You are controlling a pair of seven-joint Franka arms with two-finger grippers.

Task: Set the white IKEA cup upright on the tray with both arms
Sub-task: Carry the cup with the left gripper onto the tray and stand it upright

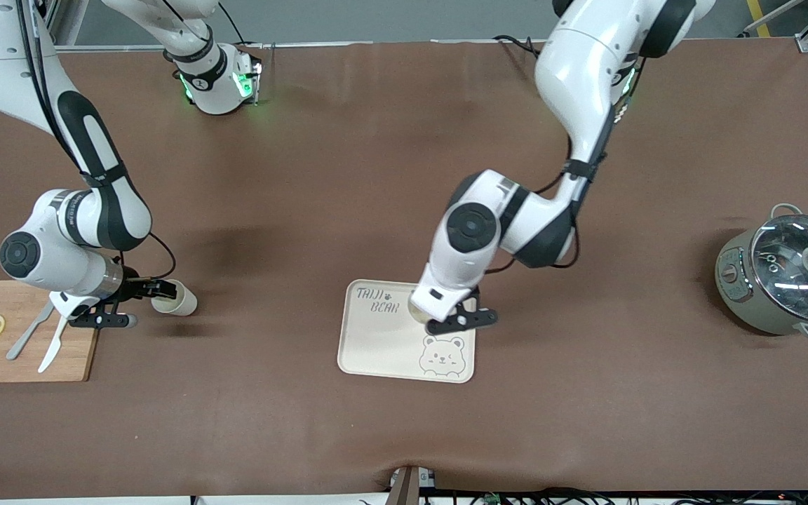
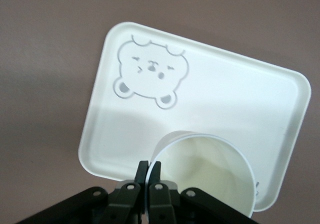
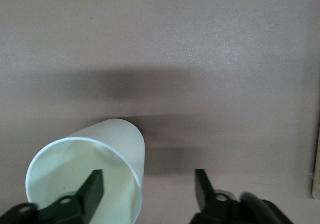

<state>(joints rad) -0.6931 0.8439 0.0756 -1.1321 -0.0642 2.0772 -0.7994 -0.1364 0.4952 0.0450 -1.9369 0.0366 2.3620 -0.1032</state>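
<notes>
The cream tray with the bear drawing lies mid-table and also shows in the left wrist view. My left gripper is over the tray, shut on the rim of a white cup. That cup's mouth faces the wrist, and in the front view it is mostly hidden under the hand. I cannot tell if it touches the tray. A second white cup stands upright on the table beside the cutting board. My right gripper is open at this cup's mouth, one finger inside and the other outside.
A wooden cutting board with two lemon slices, and two knives lies at the right arm's end of the table. A grey pot with a glass lid stands at the left arm's end. The table is covered in brown cloth.
</notes>
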